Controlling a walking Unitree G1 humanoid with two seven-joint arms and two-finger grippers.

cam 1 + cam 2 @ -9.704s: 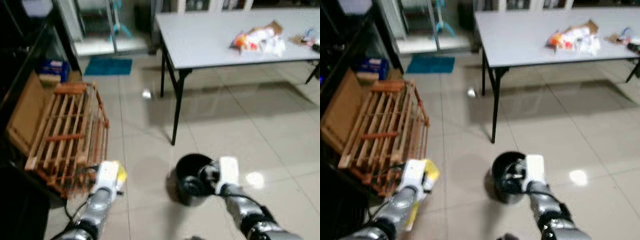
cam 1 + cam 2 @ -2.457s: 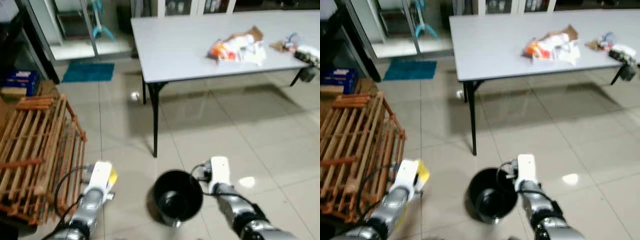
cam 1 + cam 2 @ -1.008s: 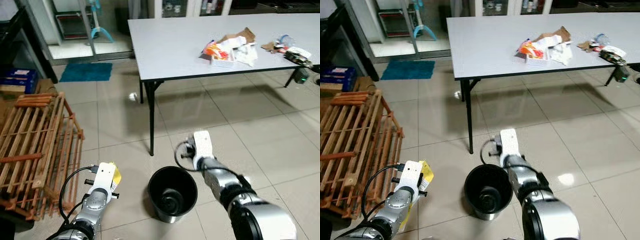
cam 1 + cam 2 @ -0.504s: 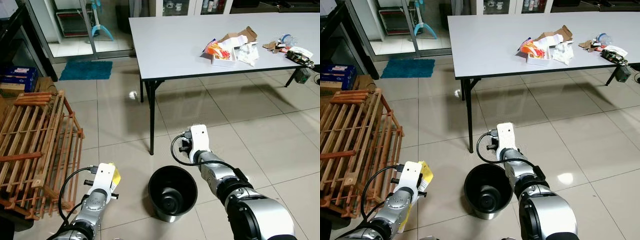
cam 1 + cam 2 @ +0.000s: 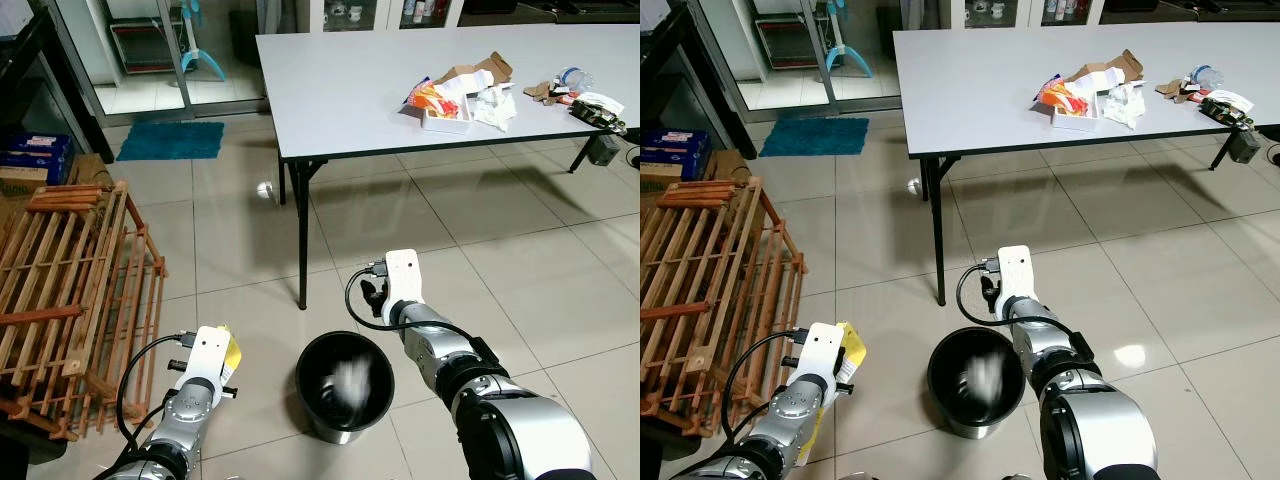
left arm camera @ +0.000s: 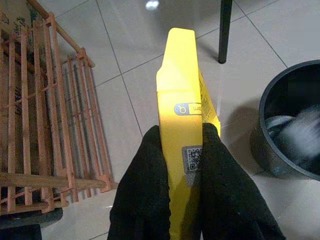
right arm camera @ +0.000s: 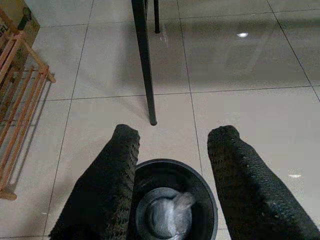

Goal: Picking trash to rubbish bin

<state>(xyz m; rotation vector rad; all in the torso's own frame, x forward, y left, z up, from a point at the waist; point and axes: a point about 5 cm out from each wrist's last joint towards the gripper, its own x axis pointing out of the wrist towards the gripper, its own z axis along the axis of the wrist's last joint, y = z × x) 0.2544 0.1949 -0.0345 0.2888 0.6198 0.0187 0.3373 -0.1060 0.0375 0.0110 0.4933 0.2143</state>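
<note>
— Where are you in the job?

— You've just dropped a piece: your right pincer [image 7: 172, 165] hangs released, fingers spread, right above the black rubbish bin [image 5: 345, 388], and a pale blurred scrap [image 7: 167, 212] lies inside, below its fingertips.

— And the other arm?

— Your left pincer [image 6: 181, 150] is clenched on a yellow packet [image 6: 182, 125], with the bin off to its side, near. Next, I judge, you swing that packet over the rim and let go.

— What changed?

— Half a second ago the bin looked empty; now the scrap is in it.
</note>
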